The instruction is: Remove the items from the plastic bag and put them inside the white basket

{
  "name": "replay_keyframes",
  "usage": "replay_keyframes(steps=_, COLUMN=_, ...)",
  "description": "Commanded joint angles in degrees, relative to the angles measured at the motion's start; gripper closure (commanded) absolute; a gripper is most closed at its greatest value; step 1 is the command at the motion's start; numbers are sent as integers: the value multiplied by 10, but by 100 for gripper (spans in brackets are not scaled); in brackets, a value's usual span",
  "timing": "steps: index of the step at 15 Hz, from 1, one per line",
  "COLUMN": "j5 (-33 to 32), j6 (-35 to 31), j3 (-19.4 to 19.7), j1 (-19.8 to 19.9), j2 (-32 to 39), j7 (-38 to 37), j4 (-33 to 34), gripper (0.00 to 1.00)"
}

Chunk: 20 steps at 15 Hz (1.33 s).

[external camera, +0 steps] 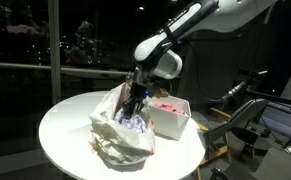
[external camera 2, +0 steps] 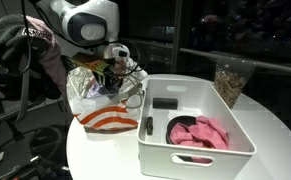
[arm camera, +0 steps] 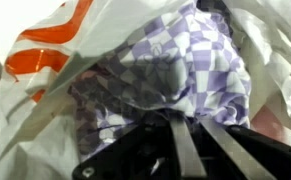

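Observation:
A white plastic bag with orange stripes (external camera: 113, 138) (external camera 2: 97, 110) (arm camera: 40, 55) stands on the round table next to the white basket (external camera: 175, 122) (external camera 2: 241, 125). My gripper (external camera: 135, 104) (external camera 2: 111, 76) (arm camera: 186, 119) reaches down into the bag's mouth. Its fingers are close together on a purple and white checkered cloth (arm camera: 190, 55) (external camera: 136, 125) inside the bag. The basket holds a pink item (external camera 2: 199, 132) (external camera: 165, 103), a flat black item (external camera 2: 165, 102) and a small black stick (external camera 2: 148, 125). The rest of the bag's contents is hidden.
The round white table (external camera: 63, 128) (external camera 2: 103, 158) bears the bag and the basket. A glass jar of brownish bits (external camera 2: 228, 78) stands behind the basket. A chair and equipment (external camera: 257, 118) stand beside the table. Dark windows lie behind.

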<state>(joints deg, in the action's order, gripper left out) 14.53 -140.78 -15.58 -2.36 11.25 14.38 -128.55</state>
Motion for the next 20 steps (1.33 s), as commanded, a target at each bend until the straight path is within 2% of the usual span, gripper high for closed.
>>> replay_keyframes(steps=1, j5=-6, j6=29, j3=15, j1=-22, j2=-114, j7=-25, j4=-30, gripper=96)
replay_keyframes(steps=5, j5=-73, j6=22, j3=25, j1=-45, j2=-234, j7=-82, j4=-53, gripper=96)
replay_keyframes(steps=10, j5=-149, j6=30, j3=19, j1=-46, j2=-379, j7=-177, j4=-59, gripper=97)
replay_keyframes(steps=15, j5=-191, j6=64, j3=15, j1=-22, j2=-508, j7=-253, j4=-28, gripper=97)
replay_keyframes(steps=18, j5=-199, j6=97, j3=27, j1=4, j2=-579, j7=-277, j4=-4, gripper=97)
replay_keyframes(steps=20, j5=-206, j6=96, j3=43, j1=29, j2=-613, j7=-281, j4=1, gripper=97)
